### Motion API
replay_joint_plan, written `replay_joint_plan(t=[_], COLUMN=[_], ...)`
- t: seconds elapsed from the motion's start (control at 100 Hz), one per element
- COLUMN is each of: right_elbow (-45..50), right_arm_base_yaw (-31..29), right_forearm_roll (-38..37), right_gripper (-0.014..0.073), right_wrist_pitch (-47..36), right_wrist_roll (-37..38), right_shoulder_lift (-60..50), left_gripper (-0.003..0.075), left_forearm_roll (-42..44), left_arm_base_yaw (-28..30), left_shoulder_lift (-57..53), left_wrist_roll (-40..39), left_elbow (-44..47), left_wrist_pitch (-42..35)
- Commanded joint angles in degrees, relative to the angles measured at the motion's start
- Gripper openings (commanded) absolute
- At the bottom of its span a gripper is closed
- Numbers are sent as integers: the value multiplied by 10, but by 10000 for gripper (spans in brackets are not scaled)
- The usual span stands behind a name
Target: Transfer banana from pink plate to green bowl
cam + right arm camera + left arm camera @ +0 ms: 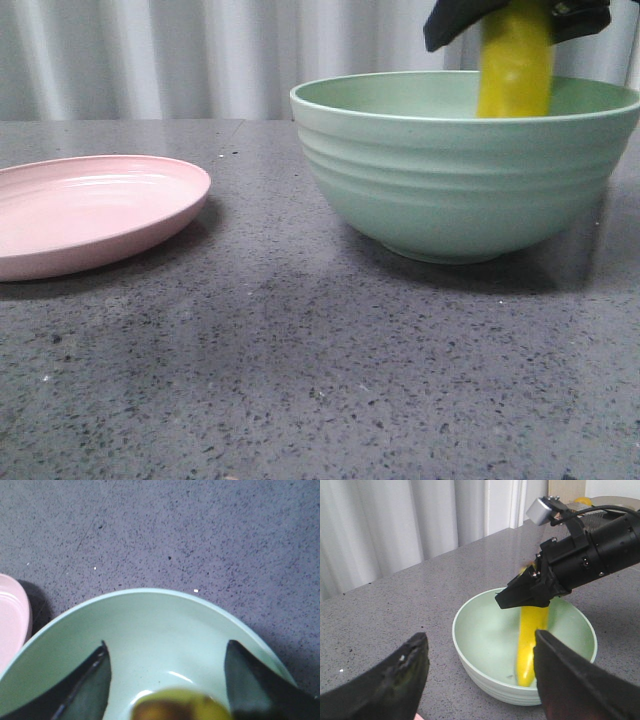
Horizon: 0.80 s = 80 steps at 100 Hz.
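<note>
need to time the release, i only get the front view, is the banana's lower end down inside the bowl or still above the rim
Observer: The left wrist view shows the banana upright, its lower end near the green bowl floor.
Operator: who's holding it
Observer: The right gripper, by its upper end.
Operator: left gripper free?
Observer: Yes, the left gripper is open, short of the bowl, holding nothing.

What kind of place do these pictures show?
Probably a lab or test bench, not a home kitchen: a bare speckled grey tabletop, plain pale curtains behind it, and a pink plate and green bowl set out, with other things beyond them.
</note>
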Motion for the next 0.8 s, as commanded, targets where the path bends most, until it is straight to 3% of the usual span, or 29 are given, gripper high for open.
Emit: replay_joint_plan(t=[0.0,0.32,0.45,0.53,0.6,0.74,0.77,0.79], right_elbow=[-20,-43,-61,-69,-69,-67,-65,-65], right_arm_base_yaw=[-3,-3,-3,-3,-3,-3,-3,-3], right_forearm_roll=[-2,-34,-34,-38,-48,-56,-56,-56], right_gripper=[446,446,444,391,264,-54,-69,-69], right_wrist_pitch=[-46,-62,-31,4,26,48,52,54], right_wrist_roll=[-7,-7,-7,-7,-7,-7,-7,-7], right_shoulder_lift=[-18,-20,-25,-31,-41,-71,-78,-84], left_gripper=[421,421,421,414,337,43,-24,-17], left_forearm_roll=[-5,-6,-6,-6,-6,-6,-6,-6], left_arm_base_yaw=[1,1,1,1,1,1,1,1], left_shoulder_lift=[-6,-6,-6,-6,-6,-11,-14,-15], left_wrist_roll=[1,1,1,1,1,1,1,1], left_elbow=[-22,-22,-22,-22,-22,-22,-21,-20], left_wrist_pitch=[-39,-38,-38,-38,-38,-38,-38,-38])
